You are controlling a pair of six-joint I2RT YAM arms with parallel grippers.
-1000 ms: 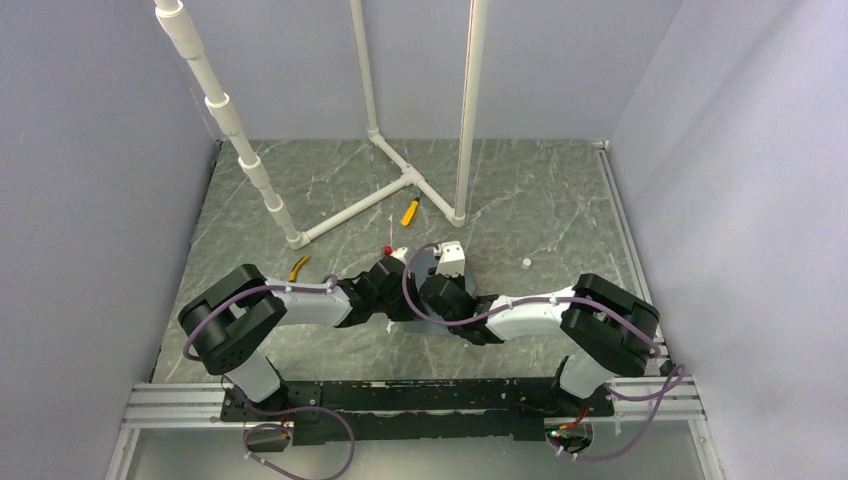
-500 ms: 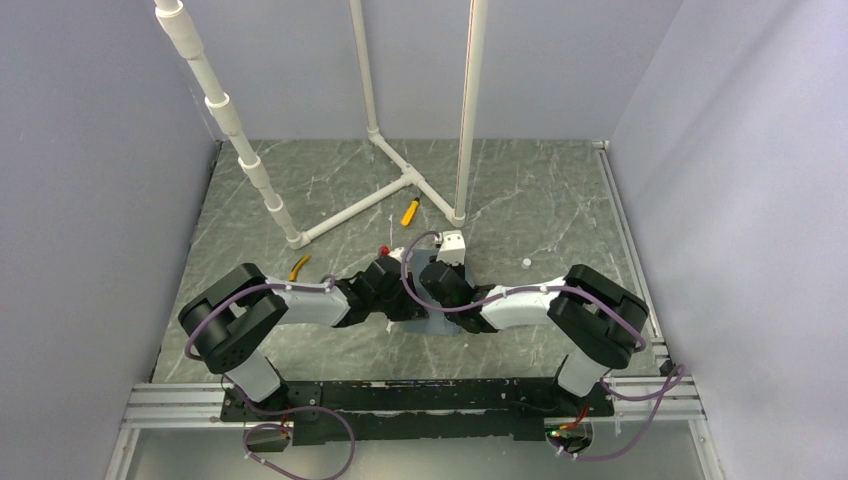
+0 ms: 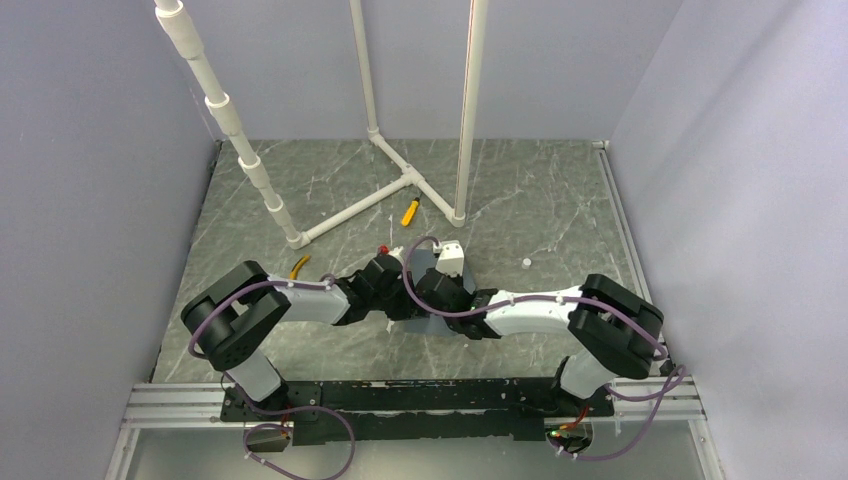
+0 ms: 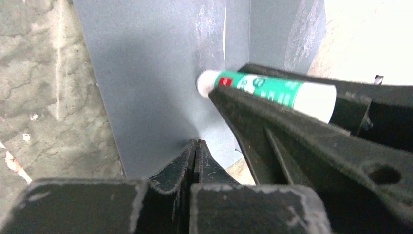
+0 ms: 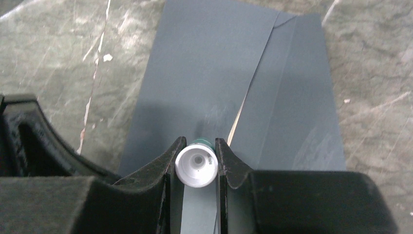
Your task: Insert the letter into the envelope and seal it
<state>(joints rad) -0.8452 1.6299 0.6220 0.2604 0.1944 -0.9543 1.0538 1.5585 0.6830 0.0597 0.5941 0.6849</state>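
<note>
The blue-grey envelope (image 5: 204,73) lies flat on the marble table, its flap edge running diagonally. A thin tan sliver of the letter (image 5: 237,126) shows along that seam; the rest is hidden. My right gripper (image 5: 196,152) is shut on a green-and-white glue stick (image 5: 196,165), whose tip touches the envelope (image 4: 146,73) near the flap edge. The glue stick (image 4: 268,88) also shows in the left wrist view. My left gripper (image 4: 196,144) is shut with nothing between its fingers, its tips resting on the envelope. From above, both grippers (image 3: 400,292) (image 3: 440,288) meet mid-table, covering most of the envelope (image 3: 425,262).
A white PVC pipe frame (image 3: 400,185) stands on the far half of the table. A yellow tool (image 3: 409,211) lies beside it, another yellow item (image 3: 298,267) by the left arm. A small red piece (image 3: 386,248) and a white bit (image 3: 526,263) lie nearby.
The right arm shifted slightly with the glue stick, its wrist moving away and coming back, elbow swinging right. The left arm stays put on the envelope.
</note>
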